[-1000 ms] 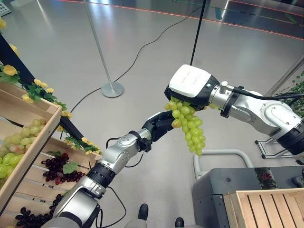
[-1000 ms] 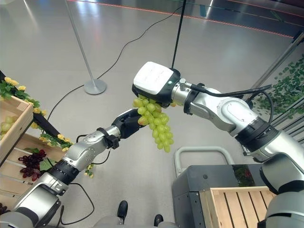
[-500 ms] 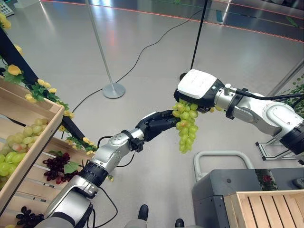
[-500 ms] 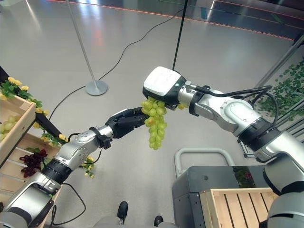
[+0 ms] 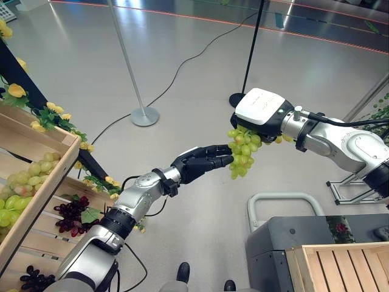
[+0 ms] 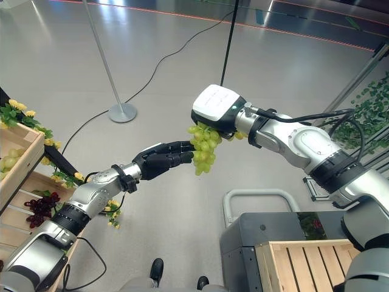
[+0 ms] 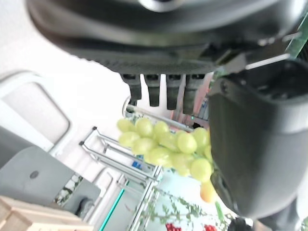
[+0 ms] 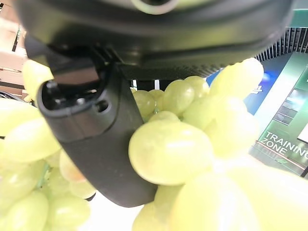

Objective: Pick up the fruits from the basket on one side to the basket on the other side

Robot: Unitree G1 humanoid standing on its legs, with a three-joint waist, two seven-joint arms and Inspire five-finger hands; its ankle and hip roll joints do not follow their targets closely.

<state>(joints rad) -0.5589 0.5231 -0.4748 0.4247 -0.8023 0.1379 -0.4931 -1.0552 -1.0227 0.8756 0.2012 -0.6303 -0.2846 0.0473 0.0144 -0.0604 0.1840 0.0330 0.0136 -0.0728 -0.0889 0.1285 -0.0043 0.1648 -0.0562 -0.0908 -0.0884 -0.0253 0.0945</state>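
Green grape bunch [image 5: 242, 152] hangs mid-air over the floor, pinched from above by the right robot hand [image 5: 258, 114], fingers curled round its top (the wrist view shows grapes pressed against the thumb). Left robot hand [image 5: 200, 162] reaches out with fingers straight, tips just touching the bunch's lower side, gripping nothing. Destination crate [image 5: 36, 152] on the left holds more green grapes, with dark grapes [image 5: 76, 216] on the tier below. Source crate [image 5: 340, 267] at lower right looks empty. Judgement: transfer about halfway; carry across and release remain.
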